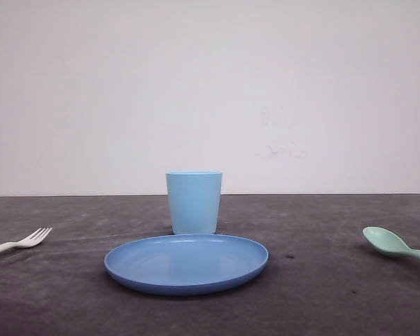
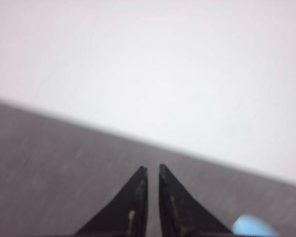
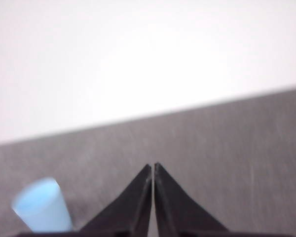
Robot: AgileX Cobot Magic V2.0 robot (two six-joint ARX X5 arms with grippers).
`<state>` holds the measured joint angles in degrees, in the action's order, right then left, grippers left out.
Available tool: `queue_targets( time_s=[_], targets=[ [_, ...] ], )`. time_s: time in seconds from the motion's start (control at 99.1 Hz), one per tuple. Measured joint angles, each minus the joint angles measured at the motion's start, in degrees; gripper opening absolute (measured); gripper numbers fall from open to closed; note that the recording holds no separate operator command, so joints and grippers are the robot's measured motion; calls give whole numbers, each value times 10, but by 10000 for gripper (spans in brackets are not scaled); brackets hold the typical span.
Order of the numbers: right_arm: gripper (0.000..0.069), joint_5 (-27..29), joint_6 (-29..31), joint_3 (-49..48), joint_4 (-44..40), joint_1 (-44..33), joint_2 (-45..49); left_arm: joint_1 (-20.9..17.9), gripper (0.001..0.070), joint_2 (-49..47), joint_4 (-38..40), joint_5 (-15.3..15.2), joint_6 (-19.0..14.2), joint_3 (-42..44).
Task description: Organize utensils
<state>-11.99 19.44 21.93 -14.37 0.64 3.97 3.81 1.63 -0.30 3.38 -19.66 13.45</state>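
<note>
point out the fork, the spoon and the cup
fork (image 1: 33, 239): front view, on the tines at the table's left edge
spoon (image 1: 382, 240): front view, on the oval bowl at the right
cup (image 1: 194, 203): front view, on its side wall, behind the plate

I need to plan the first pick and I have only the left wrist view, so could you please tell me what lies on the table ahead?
Observer: A blue plate sits at the centre, with a light blue cup upright just behind it.
Operator: Thank you. Where are the utensils, please?
Observer: The white fork lies at the far left edge of the front view, tines pointing towards the plate.
Operator: And the spoon?
Observer: The mint-green spoon lies at the far right edge, bowl towards the plate, apart from it.
Operator: Is the right gripper holding anything?
Observer: No. The right gripper has its fingers closed together with nothing between them, like the left gripper in your view.
</note>
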Motion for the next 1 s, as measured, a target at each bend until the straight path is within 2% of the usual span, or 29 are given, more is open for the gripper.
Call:
queue_targets(
  time_s=[0.161, 0.242, 0.474, 0.666, 0.726, 0.908, 0.999],
  targets=[
    [9, 0, -2, 108, -61, 0, 63, 0, 15, 53, -82, 26, -3, 106],
    [9, 0, -12, 158, -89, 0, 98, 0, 15, 92, -137, 41, 7, 163],
    [9, -1, -53, 242, -158, 0, 213, 0, 15, 226, -247, 69, 67, 304],
    [9, -14, -81, 244, -182, 4, 316, 8, 15, 336, -281, 70, 106, 325],
    [9, -8, -92, 244, -191, 10, 350, 17, 15, 372, -287, 63, 115, 325],
    [9, 51, -120, 244, -210, 42, 446, 45, 15, 461, -302, 1, 133, 325],
    [9, 78, -130, 244, -216, 58, 485, 50, 15, 490, -303, -14, 143, 325]
  ],
)
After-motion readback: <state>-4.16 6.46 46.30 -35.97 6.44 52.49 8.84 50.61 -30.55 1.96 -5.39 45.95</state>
